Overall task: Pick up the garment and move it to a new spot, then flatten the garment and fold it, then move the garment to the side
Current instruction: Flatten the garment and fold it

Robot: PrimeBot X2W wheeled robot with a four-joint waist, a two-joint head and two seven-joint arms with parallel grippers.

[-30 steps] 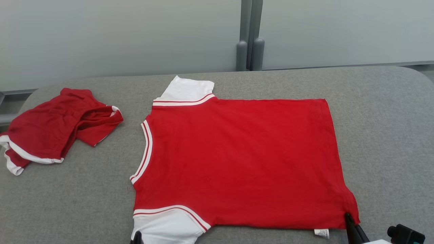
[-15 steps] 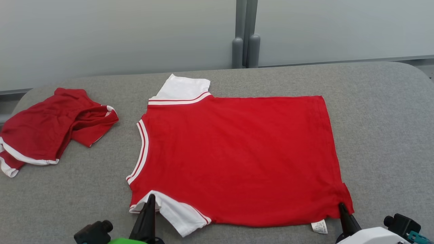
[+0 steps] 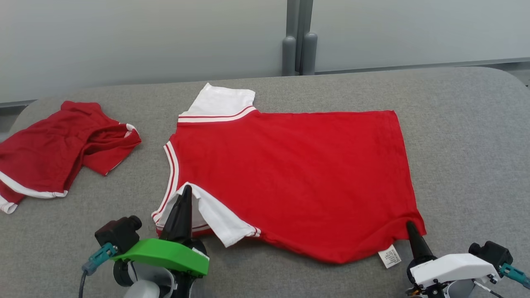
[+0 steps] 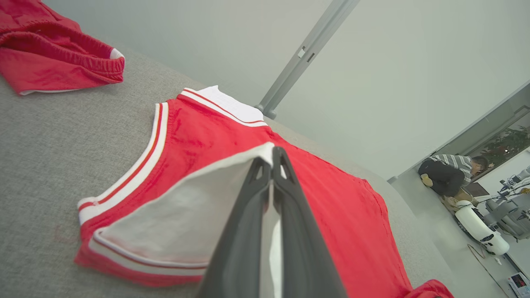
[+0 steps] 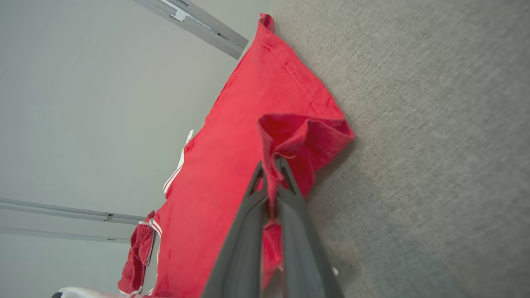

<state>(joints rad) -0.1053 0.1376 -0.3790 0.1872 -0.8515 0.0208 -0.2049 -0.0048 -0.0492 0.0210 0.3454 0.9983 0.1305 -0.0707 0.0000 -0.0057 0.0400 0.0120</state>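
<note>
The garment [image 3: 290, 174] is a red T-shirt with white sleeves, spread on the grey table [image 3: 468, 136] with its collar toward the left. My left gripper [image 3: 185, 194] is shut on the near white sleeve [image 3: 215, 219], lifted and folded over the red body; the left wrist view shows the fingers [image 4: 248, 215] pinching the sleeve's white cloth [image 4: 182, 215]. My right gripper [image 3: 410, 227] is shut on the near hem corner, raised a little, with the care label [image 3: 389, 256] hanging beside it. In the right wrist view the red corner [image 5: 298, 136] bunches above the fingertips [image 5: 271, 163].
A second crumpled red garment with white trim [image 3: 58, 157] lies at the table's left end. A pale wall with a grey post [image 3: 299, 45] stands behind the table. Far off in the left wrist view, a person [image 4: 449, 174] bends over by equipment.
Both grippers have risen and moved farther onto the table, carrying the near edge of the shirt. The near sleeve now lies folded over the body. The camera has tilted slightly.
</note>
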